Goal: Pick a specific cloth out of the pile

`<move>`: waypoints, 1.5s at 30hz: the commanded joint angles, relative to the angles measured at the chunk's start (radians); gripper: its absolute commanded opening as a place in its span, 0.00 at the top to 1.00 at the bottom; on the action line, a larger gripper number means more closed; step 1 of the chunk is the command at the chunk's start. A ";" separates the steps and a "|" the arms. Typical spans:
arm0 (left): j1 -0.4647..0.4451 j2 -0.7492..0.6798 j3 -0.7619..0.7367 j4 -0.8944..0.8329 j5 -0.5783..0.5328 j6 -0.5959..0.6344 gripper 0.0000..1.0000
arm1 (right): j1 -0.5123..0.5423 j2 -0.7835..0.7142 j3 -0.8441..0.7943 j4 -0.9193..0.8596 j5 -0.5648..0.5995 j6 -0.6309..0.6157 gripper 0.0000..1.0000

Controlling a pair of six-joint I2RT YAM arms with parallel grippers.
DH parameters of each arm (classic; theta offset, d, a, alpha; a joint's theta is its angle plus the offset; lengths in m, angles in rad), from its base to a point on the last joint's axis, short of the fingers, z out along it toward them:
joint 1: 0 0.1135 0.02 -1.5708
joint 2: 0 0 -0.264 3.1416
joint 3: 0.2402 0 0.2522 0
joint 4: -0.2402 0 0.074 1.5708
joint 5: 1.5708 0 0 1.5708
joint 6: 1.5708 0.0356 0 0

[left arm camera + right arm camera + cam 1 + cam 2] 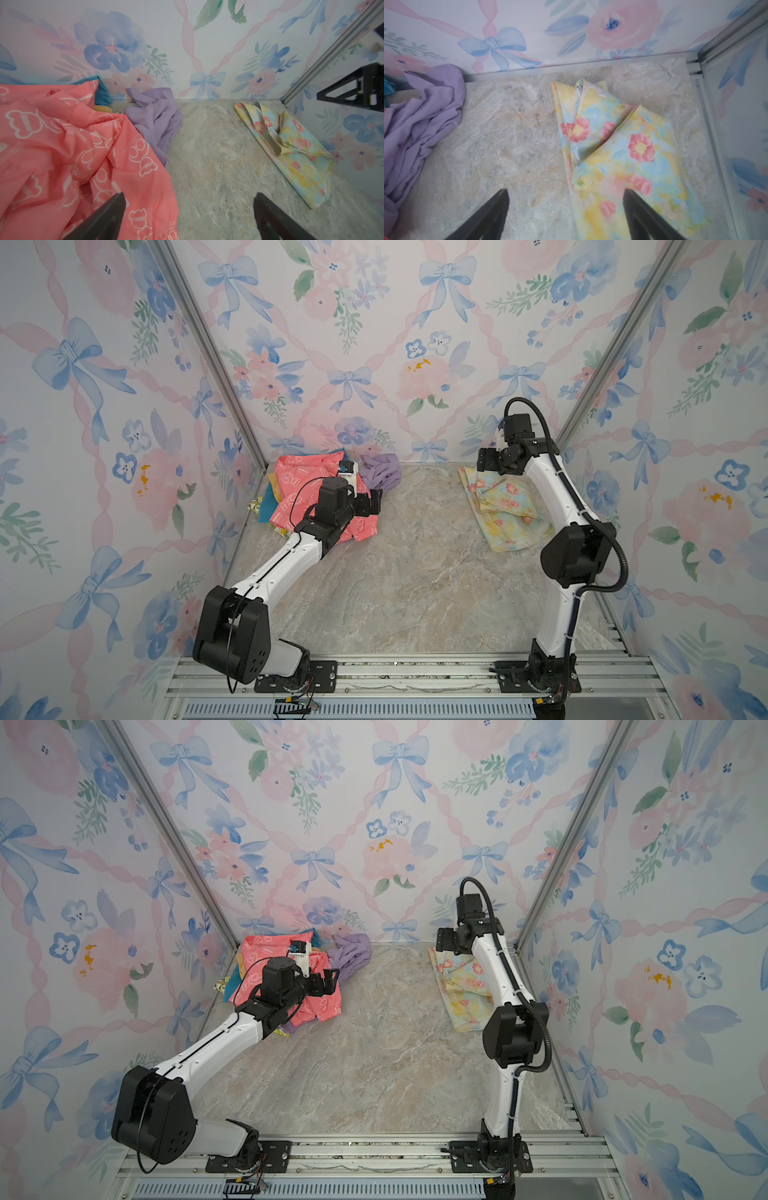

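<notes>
Lying folded near the back right corner, cloth (505,510) sits well apart from pile (299,485), edge hidden behind right arm (540,485). Over it right gripper (565,191) gapes wide, empty; left gripper (189,193) wide too, empty, left arm (286,560) covering part of pile.

The marble-patterned tabletop (395,572) carries the pile (291,485) of mixed cloths at ten o'clock and, well apart, the pale yellow flowered cloth (507,506) at two o'clock.

I find nothing I can read. The coral-pink cloth (52,155) carries small white lettering inside its outline prints, but it is too blurred for me to make out.
</notes>
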 commanded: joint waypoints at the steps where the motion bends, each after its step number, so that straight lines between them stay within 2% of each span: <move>1: -0.034 -0.055 -0.019 0.032 -0.064 0.041 0.02 | 0.024 -0.113 -0.088 -0.027 0.048 -0.009 0.08; 5: -0.051 -0.086 -0.033 0.038 -0.107 0.054 0.02 | 0.043 -0.306 -0.257 0.079 0.059 -0.021 0.01; 13: -0.047 -0.238 -0.117 0.075 -0.236 0.066 0.02 | 0.122 -0.745 -0.727 0.379 0.122 -0.075 0.03; 16: -0.039 -0.333 -0.211 0.139 -0.290 0.064 0.02 | 0.146 -0.875 -0.906 0.506 0.137 -0.083 0.03; 20: -0.014 -0.461 -0.398 0.272 -0.372 0.074 0.02 | 0.169 -1.004 -1.105 0.620 0.235 -0.105 0.03; 24: 0.003 -0.524 -0.534 0.384 -0.471 0.117 0.02 | 0.175 -1.133 -1.310 0.780 0.276 -0.109 0.03; 26: 0.013 -0.527 -0.581 0.434 -0.512 0.124 0.02 | 0.175 -1.170 -1.385 0.826 0.301 -0.115 0.03; 29: 0.040 -0.508 -0.635 0.512 -0.516 0.117 0.02 | 0.175 -1.210 -1.475 0.888 0.323 -0.137 0.03; 37: 0.117 -0.381 -0.664 0.585 -0.534 0.114 0.02 | 0.153 -1.236 -1.674 1.089 0.349 -0.162 0.03; 45: 0.141 -0.186 -0.681 0.721 -0.520 0.174 0.02 | -0.006 -1.155 -1.846 1.305 0.238 -0.088 0.03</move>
